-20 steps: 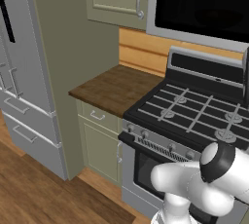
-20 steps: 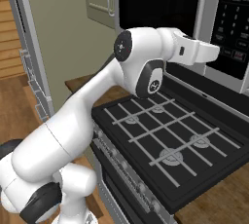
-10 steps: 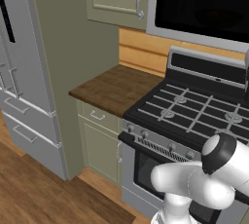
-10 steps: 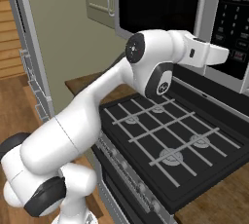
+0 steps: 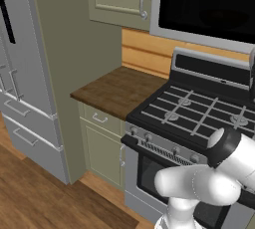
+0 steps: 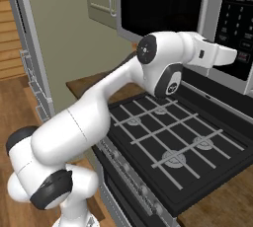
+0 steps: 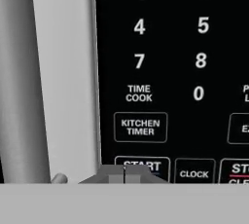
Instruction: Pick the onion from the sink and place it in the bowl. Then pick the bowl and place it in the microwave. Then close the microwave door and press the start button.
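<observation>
- The gripper [image 7: 125, 174] has its two small grey finger tips pressed together with no gap between them, holding nothing; they sit right at the lower edge of the START button [image 7: 142, 165] on the microwave [image 6: 236, 18].
- That button is a rounded white outline on flat glossy black, its lettering partly covered by the finger tips. Just to their right is the CLOCK button [image 7: 194, 174], and directly above them the KITCHEN TIMER button [image 7: 140, 127], with plain white digits further up.
- To the left of the fingers runs the long vertical silver handle [image 7: 17, 77] (smooth, rounded, matte grey) of the microwave door [image 6: 163, 9], whose large black glass window lies flush and shut in its silver frame.
- Below the outstretched white arm lies the black stove [image 6: 180, 147], with thin grey grates over round burners.
- Beside the stove is a brown wood-grain counter [image 5: 117, 89] over pale green panelled cabinets [image 5: 102, 146].
</observation>
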